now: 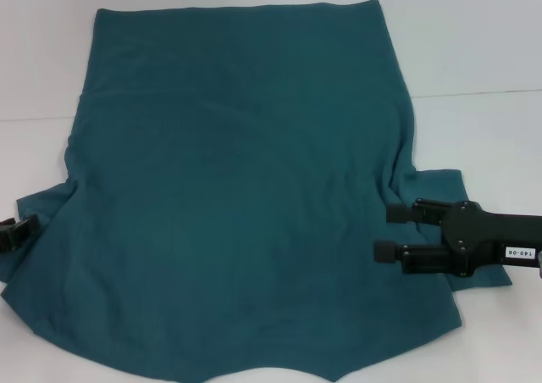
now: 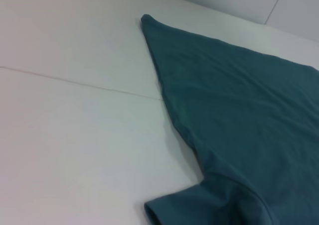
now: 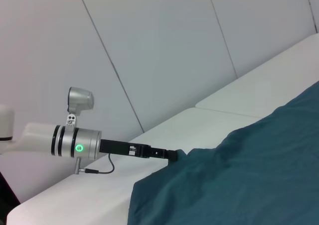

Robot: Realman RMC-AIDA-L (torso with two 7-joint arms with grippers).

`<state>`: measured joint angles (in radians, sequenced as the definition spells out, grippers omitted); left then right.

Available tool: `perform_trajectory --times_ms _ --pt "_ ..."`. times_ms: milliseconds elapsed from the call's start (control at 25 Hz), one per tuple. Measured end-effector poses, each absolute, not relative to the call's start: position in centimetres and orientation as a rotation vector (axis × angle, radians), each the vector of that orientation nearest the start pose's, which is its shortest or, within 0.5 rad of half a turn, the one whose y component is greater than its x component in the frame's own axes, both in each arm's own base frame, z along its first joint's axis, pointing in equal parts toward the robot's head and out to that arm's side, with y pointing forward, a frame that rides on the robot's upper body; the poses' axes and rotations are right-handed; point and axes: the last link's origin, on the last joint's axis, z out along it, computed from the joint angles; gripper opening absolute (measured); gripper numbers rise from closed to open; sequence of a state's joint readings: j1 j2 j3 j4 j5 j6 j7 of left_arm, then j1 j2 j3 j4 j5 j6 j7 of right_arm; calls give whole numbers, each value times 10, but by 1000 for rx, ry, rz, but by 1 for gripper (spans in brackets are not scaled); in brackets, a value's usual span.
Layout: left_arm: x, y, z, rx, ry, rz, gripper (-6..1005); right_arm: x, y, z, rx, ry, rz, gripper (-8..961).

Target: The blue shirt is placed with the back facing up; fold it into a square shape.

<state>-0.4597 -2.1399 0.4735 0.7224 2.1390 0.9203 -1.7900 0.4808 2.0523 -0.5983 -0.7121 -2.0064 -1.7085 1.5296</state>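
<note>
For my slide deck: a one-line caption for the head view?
Blue shirt spread flat on the table, open right gripper at one sleeve, left gripper at the other.

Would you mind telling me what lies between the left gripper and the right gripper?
In the head view, only the blue shirt spans the stretch between the left gripper and the open right gripper; nothing else rests on it.

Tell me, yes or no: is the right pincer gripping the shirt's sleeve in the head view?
No. The right pincer hovers open over the blue shirt, beside the right sleeve, with no cloth between its fingers.
</note>
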Motion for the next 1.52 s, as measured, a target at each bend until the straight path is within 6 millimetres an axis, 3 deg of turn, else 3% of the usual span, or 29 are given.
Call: perform_trajectory --times_ms 200,320,520,760,1160,1520 --pt "-365 355 33 -1861 -1272 -435 444 273 311 30 -2698 811 820 916" --pt "-364 355 32 -1863 -1273 -437 228 273 311 30 -2698 811 820 916" --pt "-364 356 33 -1864 -1270 -438 32 273 311 30 -2697 810 820 915" --pt "-365 356 36 -1855 -1264 -435 -2 273 311 30 -2692 817 824 915" --pt "-374 362 60 -1761 -1204 -389 -1 270 311 25 -2699 829 839 916" --pt "-370 371 73 -1745 -1152 -378 19 267 312 22 -2700 826 849 915"
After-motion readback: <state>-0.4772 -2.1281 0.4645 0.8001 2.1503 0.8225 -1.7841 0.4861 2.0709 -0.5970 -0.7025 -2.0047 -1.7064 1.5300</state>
